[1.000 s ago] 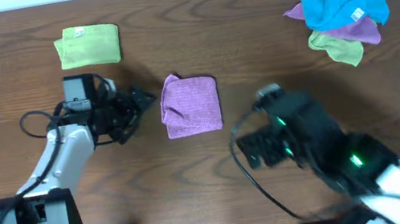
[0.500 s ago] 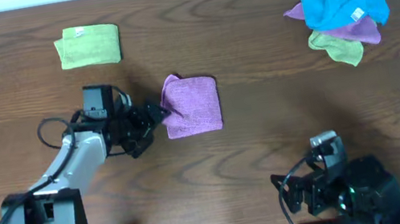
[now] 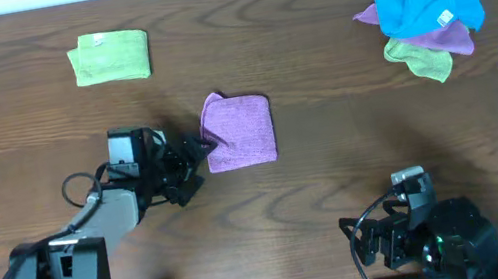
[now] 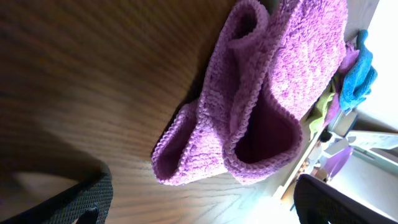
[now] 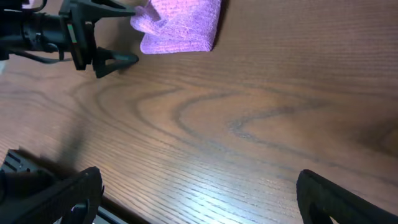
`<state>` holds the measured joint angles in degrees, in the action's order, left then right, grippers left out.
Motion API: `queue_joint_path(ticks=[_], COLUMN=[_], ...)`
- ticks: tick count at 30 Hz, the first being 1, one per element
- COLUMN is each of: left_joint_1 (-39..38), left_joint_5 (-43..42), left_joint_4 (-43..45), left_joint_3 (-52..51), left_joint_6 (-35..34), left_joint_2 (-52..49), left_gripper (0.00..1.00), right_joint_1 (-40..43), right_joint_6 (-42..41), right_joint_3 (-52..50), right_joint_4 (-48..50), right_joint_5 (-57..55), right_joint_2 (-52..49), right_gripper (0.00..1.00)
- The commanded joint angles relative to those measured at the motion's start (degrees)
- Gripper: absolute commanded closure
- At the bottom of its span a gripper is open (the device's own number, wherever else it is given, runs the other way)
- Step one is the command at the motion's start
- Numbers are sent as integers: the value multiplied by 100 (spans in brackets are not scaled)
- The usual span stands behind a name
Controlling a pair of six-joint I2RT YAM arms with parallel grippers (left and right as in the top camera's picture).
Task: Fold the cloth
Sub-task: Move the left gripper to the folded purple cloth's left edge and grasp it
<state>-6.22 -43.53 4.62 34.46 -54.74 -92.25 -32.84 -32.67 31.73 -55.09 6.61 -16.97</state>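
Note:
The lilac cloth [image 3: 239,131] lies folded into a small rectangle at the table's middle, with its left edge rumpled. In the left wrist view the cloth [image 4: 261,93] shows looped folded edges just ahead of the jaws. My left gripper [image 3: 193,155] is open at the cloth's left front corner, and its fingers [image 4: 205,205] hold nothing. My right gripper [image 3: 372,240] is drawn back near the front edge, open and empty [image 5: 199,199]. The right wrist view shows the cloth [image 5: 183,25] far off, with the left gripper [image 5: 118,37] beside it.
A folded green cloth [image 3: 110,57] lies at the back left. A heap of a blue cloth, a purple cloth and a green cloth [image 3: 427,18] sits at the back right. Cables trail from both arms.
The left gripper moved right to the cloth's left edge, then dropped slightly toward the front. The right arm pulled back from the middle to the front edge.

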Motion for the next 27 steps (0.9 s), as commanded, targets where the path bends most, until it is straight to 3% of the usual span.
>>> queue_joint_path(ticks=[1,14,21,23,27], left_joint_1=[-184,-890,-1121,-1202,-1279], left_joint_5=[210,1648,1709,1698,1722], left_joint_4=[-24,450,1117,1397,1768], left_joint_3=[-153,-160,-160,-160,-160], left_joint_6=[-282,-920,-1263,-1353,-1364], left_joint_2=[-26,-52,-599,-804,-1021], left_gripper=[5,5,5,0,30], right_joint_1=[68,68,68,68,68], right_joint_6=[-74,-72,-74,-74,-74], right_joint_3=[-35,-35,-35,-35,-35], right_joint_4=[-2,-2,-4,-4,-2], right_joint_5=[-35,-37,-37,-37,-37], right_joint_2=[39,37,37,37,37], right_gripper=[1,1,1,1,1])
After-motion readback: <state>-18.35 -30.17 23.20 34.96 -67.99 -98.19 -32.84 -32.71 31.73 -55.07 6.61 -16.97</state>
